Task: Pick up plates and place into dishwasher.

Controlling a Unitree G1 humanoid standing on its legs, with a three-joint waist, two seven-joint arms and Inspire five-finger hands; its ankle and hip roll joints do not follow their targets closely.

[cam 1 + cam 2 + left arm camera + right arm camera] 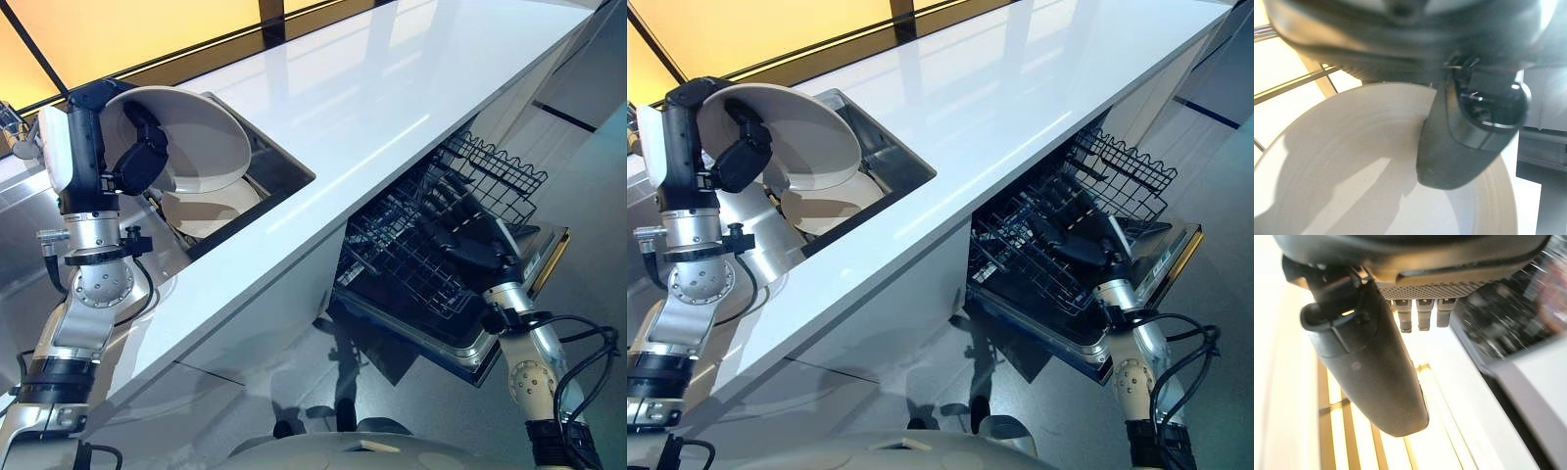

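Left hand (137, 162) pinches white plate (191, 137) above sink (279, 162); thumb-only purchase risks slip. Right hand (475, 245), relaxed and empty, beside dishwasher rack (411, 250).

**A kitchen, by its fittings**

You are looking at a kitchen. A long glossy white countertop (392, 108) runs across the scene, and a steel sink (279, 162) is set into it, with pale plates (211, 211) lying in the basin just below the left hand's fingers. Under the counter's front edge an open dishwasher door (534, 279) folds down, and a black wire dish rack (421, 250) is pulled out over it, right under the fingers of your right hand. White cabinet fronts (265, 313) close the counter below, beside the rack.
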